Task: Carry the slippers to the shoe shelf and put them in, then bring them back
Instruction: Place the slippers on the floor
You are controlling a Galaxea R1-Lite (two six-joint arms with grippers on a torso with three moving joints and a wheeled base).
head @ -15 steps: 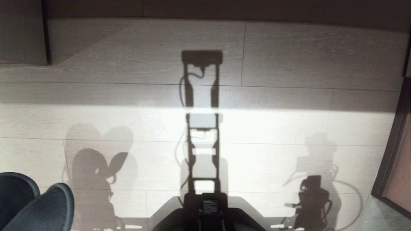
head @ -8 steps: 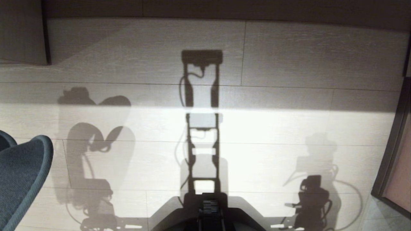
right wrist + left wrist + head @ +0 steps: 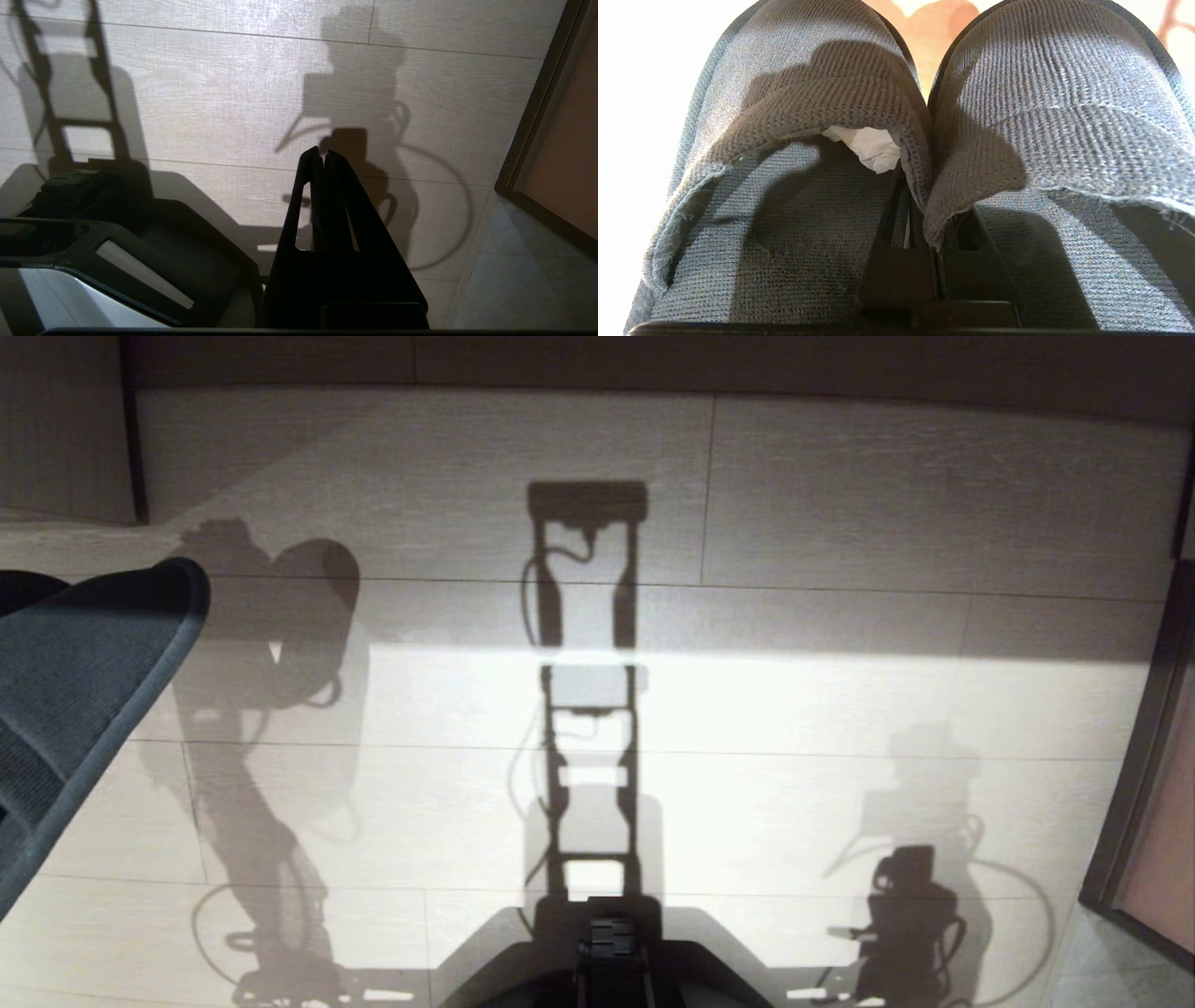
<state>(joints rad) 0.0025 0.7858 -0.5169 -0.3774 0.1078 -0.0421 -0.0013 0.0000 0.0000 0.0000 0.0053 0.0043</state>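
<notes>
The left end effector [image 3: 920,219] is clenched on the slippers [image 3: 896,140], pinching the two touching inner edges of the uppers together so the pair hangs as one bundle; a scrap of white paper [image 3: 868,147] shows inside one toe. In the head view both slippers jut in at the left edge, held up clear of the pale plank floor [image 3: 840,523]. The right end effector [image 3: 323,161] is clenched on nothing and sits parked low beside the base [image 3: 117,252]. The step in hand looks like the carry itself, and no shoe shelf can be made out for certain here; a pale panel [image 3: 56,429] at the far left may belong to furniture. To do it well, keep the pinch firm, since thin fabric edges could slide out under a swing. Carry the pair level and clear of the floor, move the arm smoothly, and drive until the shelf opening is squarely ahead before reaching in.
</notes>
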